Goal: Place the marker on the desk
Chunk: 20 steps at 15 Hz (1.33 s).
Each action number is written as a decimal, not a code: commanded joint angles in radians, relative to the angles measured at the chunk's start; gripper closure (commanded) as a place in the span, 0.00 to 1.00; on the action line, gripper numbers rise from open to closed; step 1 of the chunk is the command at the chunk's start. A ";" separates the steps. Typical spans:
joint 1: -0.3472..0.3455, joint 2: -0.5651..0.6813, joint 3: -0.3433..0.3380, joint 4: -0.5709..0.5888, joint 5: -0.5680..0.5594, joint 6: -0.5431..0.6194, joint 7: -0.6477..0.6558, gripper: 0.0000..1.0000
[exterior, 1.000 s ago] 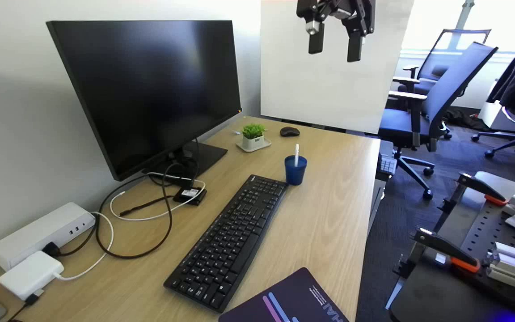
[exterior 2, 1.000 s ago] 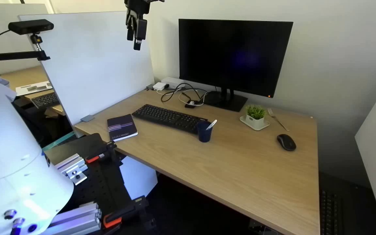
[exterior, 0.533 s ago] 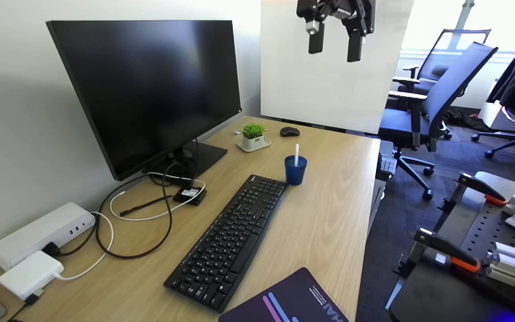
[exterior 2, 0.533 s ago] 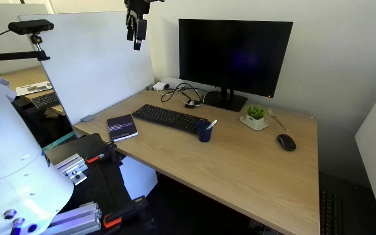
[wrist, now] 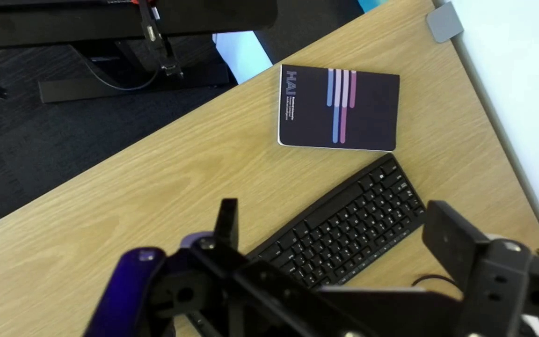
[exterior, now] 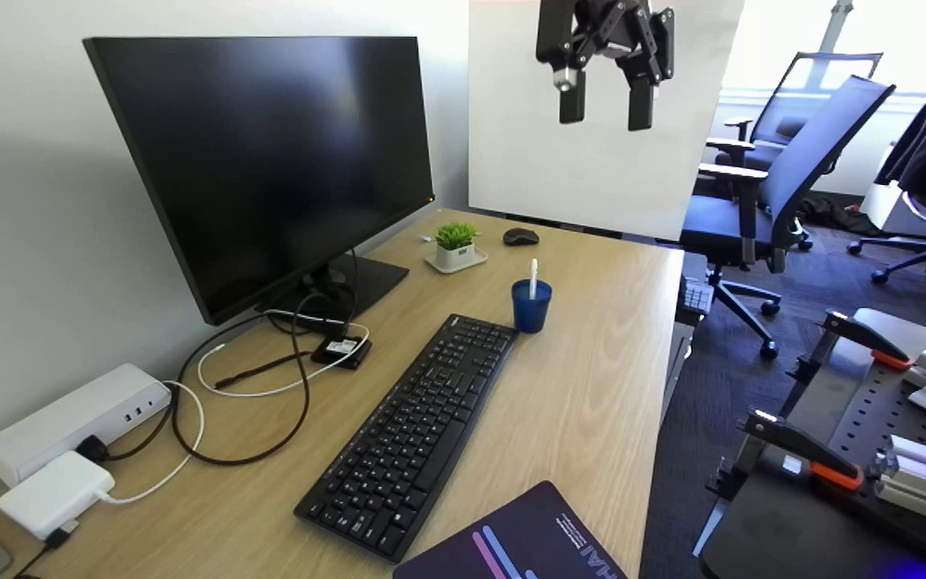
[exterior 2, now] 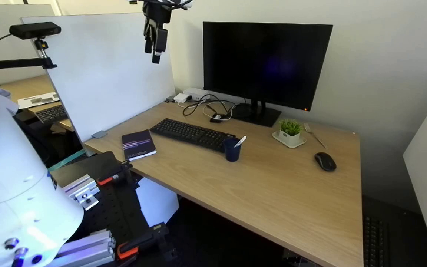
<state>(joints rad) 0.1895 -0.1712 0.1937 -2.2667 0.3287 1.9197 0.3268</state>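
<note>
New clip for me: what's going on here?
Nothing is being handled at this moment. The robot's tool hangs open, high above the desk, and holds nothing. The marker leans inside the blue cup, which stands by the end of the keyboard, so the marker has yet to be placed on the desk itself.

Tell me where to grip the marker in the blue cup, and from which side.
Probably best by its exposed upper end: the marker is thin, and the cup hides its lower part. Come from above, the open fingers either side of the shaft, tilted to match, since it leans away from the keyboard in an exterior view.
</note>
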 commanded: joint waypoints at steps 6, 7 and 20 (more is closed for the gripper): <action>0.002 0.143 0.030 -0.009 -0.225 0.121 0.191 0.00; 0.003 0.161 0.029 -0.008 -0.257 0.133 0.221 0.00; 0.024 0.390 -0.047 0.039 -0.578 0.360 0.514 0.00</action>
<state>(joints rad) 0.1913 0.1642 0.1845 -2.2621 -0.1809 2.2241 0.7805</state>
